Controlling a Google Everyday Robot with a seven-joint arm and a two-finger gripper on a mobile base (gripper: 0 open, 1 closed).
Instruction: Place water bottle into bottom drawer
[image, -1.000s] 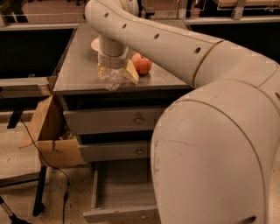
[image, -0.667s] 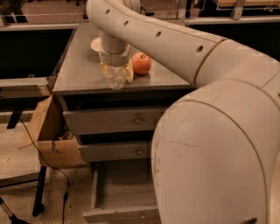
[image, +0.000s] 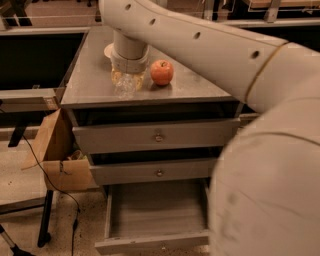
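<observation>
I am hovering the gripper low over the cabinet top, just left of the apple. The water bottle is showing between the fingers at its near edge. I cannot tell whether it is clamped. The bottom drawer is standing open, nearer and well below.

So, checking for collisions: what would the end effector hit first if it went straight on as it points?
Probably the cabinet top, beneath the end effector; the apple sits to the side, off that line.
</observation>
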